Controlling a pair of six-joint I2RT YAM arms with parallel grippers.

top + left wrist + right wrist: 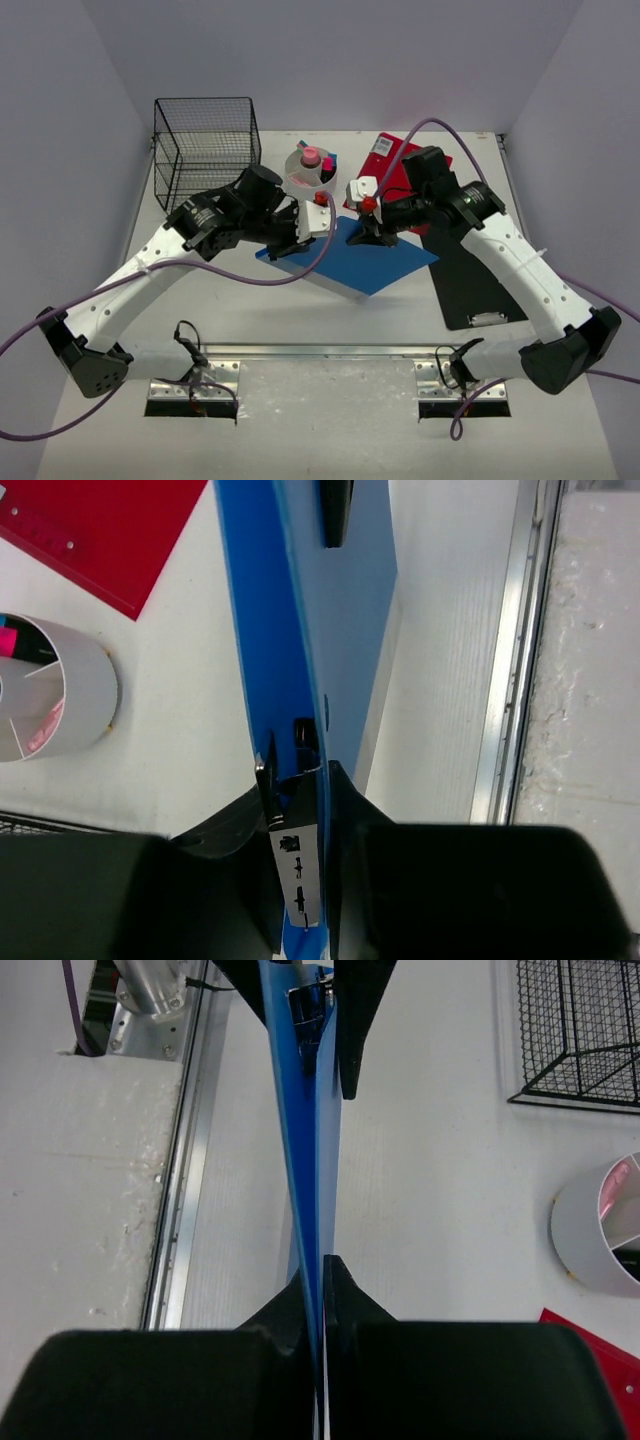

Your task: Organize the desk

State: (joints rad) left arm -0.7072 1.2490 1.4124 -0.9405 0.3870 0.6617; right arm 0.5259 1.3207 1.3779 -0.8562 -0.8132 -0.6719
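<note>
Off-white table [250, 310] is lying beneath everything, its metal rail running along the near edge. From the left: a wire basket [205, 145] is standing at the back; left fingers [292, 243] are clamping one end of a tilted blue folder [385, 262]; right fingers [375, 233] are pinching its opposite edge. Uneven pulling is risking a bend or a slipped grip, and a swing could be knocking the white pen cup [308, 172] just behind. Arms are partly hiding the red folder [385, 150]; whether the blue folder's lower corner is touching the table is unclear

walls [350, 60]: pale lavender, three sides | desk [250, 322]: off-white top | rail [330, 351]: silver, front edge | light: even
</note>
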